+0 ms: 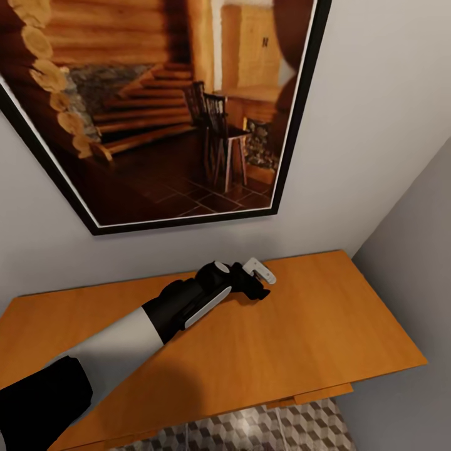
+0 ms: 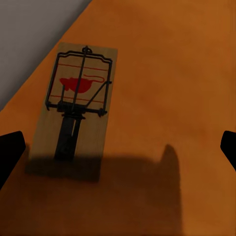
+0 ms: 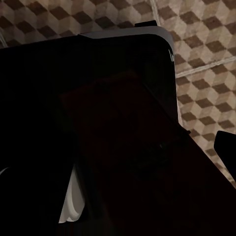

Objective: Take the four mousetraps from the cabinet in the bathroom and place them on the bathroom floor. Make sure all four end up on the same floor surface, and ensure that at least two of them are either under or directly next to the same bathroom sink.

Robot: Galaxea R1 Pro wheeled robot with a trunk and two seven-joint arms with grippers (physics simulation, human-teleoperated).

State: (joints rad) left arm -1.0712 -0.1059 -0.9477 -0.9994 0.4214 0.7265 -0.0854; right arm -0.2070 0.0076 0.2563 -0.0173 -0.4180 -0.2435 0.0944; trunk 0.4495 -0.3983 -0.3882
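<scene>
One mousetrap (image 2: 73, 113) lies flat on the orange-brown cabinet top (image 1: 326, 332), close to the grey wall; it is a pale wooden board with dark wire parts and a red mouse print. My left gripper (image 2: 118, 152) hovers just above it, open, with its dark fingertips (image 2: 10, 155) spread wide to either side of the trap's near end. In the head view my left gripper (image 1: 264, 283) hangs over the back middle of the cabinet top. My right gripper (image 3: 118, 152) points down at the cube-patterned bathroom floor (image 3: 206, 64), holding a mousetrap, with one fingertip (image 3: 226, 147) at the frame's edge.
A large black-framed picture (image 1: 156, 106) hangs on the wall behind the cabinet. A grey side wall (image 1: 407, 263) closes in on the cabinet's right end. Patterned floor tiles (image 1: 263, 429) show below the cabinet's front edge. The robot's dark body (image 3: 88, 123) blocks much of the right wrist view.
</scene>
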